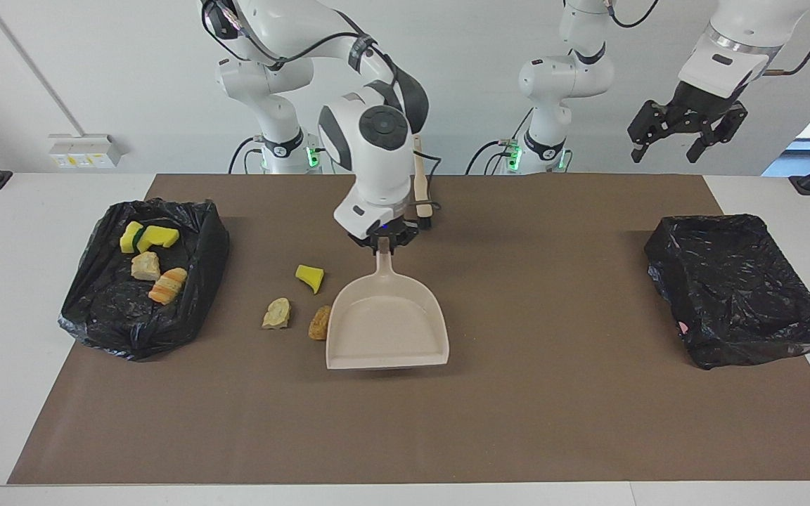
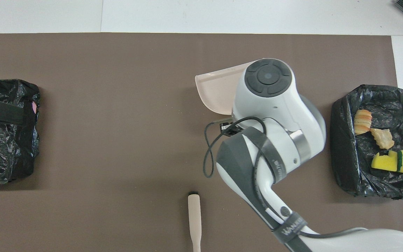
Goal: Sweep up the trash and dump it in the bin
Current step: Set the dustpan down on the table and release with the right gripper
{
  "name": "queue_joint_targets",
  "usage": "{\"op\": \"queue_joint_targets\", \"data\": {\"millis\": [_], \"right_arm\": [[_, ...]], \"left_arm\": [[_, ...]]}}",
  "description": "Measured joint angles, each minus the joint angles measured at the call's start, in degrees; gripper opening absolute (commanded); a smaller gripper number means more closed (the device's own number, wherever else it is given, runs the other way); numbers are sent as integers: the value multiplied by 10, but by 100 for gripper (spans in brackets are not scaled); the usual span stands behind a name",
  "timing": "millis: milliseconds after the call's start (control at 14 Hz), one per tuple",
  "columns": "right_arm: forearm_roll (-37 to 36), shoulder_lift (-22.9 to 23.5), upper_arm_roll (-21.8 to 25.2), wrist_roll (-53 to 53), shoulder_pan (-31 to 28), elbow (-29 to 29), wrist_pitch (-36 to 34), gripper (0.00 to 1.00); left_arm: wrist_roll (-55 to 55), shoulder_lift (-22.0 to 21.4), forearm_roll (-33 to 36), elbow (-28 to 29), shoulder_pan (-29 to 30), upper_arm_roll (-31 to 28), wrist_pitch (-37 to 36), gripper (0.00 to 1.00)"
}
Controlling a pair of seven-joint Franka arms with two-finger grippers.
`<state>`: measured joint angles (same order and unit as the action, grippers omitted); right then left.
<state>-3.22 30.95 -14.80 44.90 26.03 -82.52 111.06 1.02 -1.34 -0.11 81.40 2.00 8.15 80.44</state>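
A robotics lab: two white arms bolted at twelve o'clock of a white table, brown mat across it, bare wall.

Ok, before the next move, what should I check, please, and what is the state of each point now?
1. Right gripper shut on the dustpan handle: ok.
2. Left gripper open, raised, free for the brush: ok.
3. Dustpan empty: ok.
4. Dustpan lip flat on the mat: cannot tell.
5. Mat cleared of trash: not ok; yellow sponge chunk, beige lump and brown piece lie beside the dustpan.
6. Bin at the right arm's end unobstructed: ok.
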Motion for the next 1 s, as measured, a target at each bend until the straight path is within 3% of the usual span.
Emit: {"op": "queue_joint_targets", "data": {"millis": [570,641,712,783,997], "right_arm": [[7,20,4,-69,-3,-7,10,1],[7,18,4,-78,-3,-14,13,20],[7,17,4,-80,-4,-19,16,66],[7,16,4,-81,-4,-20,17,100],[7,9,4,-81,-4,-21,4,100]], "left_arm": [[0,0,0,0,0,2,0,100],[0,0,0,0,0,2,0,100],[0,0,0,0,0,2,0,100],[0,0,0,0,0,3,0,100],[0,0,0,0,0,3,1,100]]}}
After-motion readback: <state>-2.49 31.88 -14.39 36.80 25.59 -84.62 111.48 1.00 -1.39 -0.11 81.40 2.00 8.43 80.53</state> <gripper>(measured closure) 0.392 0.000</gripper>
